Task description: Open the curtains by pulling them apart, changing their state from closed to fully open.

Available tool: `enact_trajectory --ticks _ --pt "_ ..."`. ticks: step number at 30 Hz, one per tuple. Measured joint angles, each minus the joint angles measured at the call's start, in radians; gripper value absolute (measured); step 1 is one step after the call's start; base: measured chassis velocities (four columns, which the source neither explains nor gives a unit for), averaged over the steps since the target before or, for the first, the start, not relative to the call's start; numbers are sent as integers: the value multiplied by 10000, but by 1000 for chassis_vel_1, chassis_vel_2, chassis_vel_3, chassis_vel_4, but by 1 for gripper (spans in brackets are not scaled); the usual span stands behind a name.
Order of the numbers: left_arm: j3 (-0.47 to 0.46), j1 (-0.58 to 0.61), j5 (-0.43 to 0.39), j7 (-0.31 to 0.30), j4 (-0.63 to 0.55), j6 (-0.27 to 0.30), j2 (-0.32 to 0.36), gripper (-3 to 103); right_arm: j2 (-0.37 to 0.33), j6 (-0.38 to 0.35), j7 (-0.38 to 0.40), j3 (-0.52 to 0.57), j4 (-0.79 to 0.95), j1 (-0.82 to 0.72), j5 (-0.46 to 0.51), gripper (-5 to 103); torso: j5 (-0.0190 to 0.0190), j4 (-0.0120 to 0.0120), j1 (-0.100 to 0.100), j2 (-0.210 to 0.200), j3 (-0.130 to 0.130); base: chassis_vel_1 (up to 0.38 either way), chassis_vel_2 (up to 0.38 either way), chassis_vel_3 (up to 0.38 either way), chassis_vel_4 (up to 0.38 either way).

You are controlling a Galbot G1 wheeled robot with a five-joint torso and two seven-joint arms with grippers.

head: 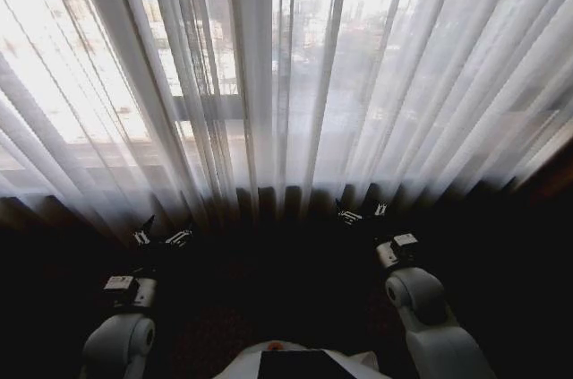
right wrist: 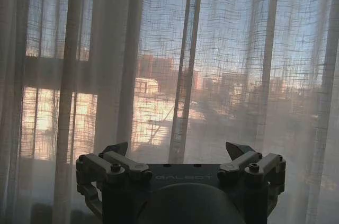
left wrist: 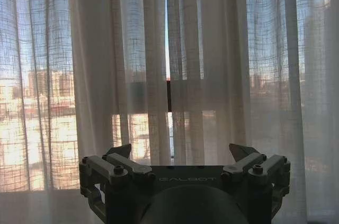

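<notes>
The sheer white curtains (head: 286, 74) hang closed across the whole window, pleated, their edges meeting near the middle. A thin slit between the two curtains (left wrist: 167, 49) shows in the left wrist view. My left gripper (head: 163, 237) is open, low at the left, a short way in front of the fabric and holding nothing. My right gripper (head: 362, 213) is open too, low at the right, close to the curtain hem. Each wrist view looks over its own open gripper, left gripper (left wrist: 181, 152) and right gripper (right wrist: 177, 150), at curtain fabric (right wrist: 175, 65) ahead, with nothing between the fingers.
A window frame bar (head: 210, 108) and city buildings show through the fabric. The floor (head: 269, 289) below the curtains is dark. My body (head: 300, 363) sits at the bottom centre between both arms.
</notes>
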Motion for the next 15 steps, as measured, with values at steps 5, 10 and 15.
enact_trajectory --ticks 5,10,15 --pt "9 5 28 1 -22 -4 -29 100 6 15 -22 -9 -38 -17 0 100 0 -1 -9 3 -4 -348 385 354 -363" --pt "57 6 81 3 -20 -6 -52 100 15 38 -41 -13 -58 -75 -17 100 0 -2 -6 3 -3 -306 343 298 -332" --pt "71 10 96 9 -18 -7 -49 100 40 41 -35 -14 -93 -93 -32 100 2 -1 9 -4 2 -227 247 237 -202"
